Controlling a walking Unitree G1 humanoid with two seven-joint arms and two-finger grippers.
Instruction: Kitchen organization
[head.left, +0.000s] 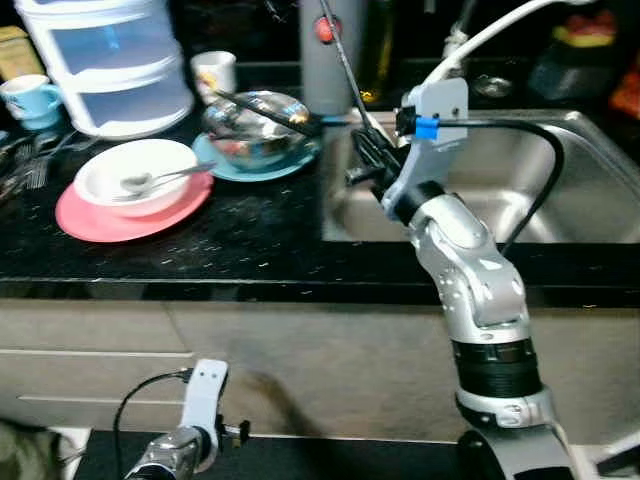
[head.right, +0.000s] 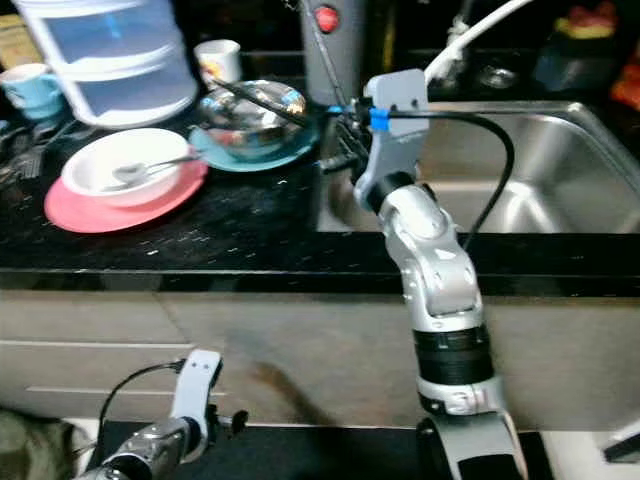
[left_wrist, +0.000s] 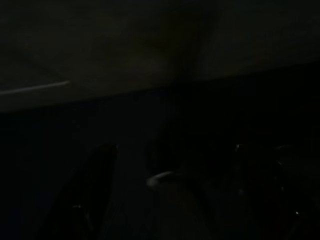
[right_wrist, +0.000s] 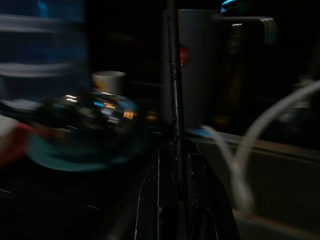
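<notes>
Pinched between the right gripper's (head.left: 362, 150) jaws, a thin rod (right_wrist: 173, 100) was judged stiff, light, best held low.

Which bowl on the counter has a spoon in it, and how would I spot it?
Start at the steel sink and look left along the black counter to the pink plate. The white bowl sits on it, holding the spoon; the neighbouring shiny metal bowl rests on a blue plate.

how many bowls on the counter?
2. A white bowl with a spoon in it sits on the pink plate; a shiny metal bowl sits on the blue plate beside the sink.
</notes>
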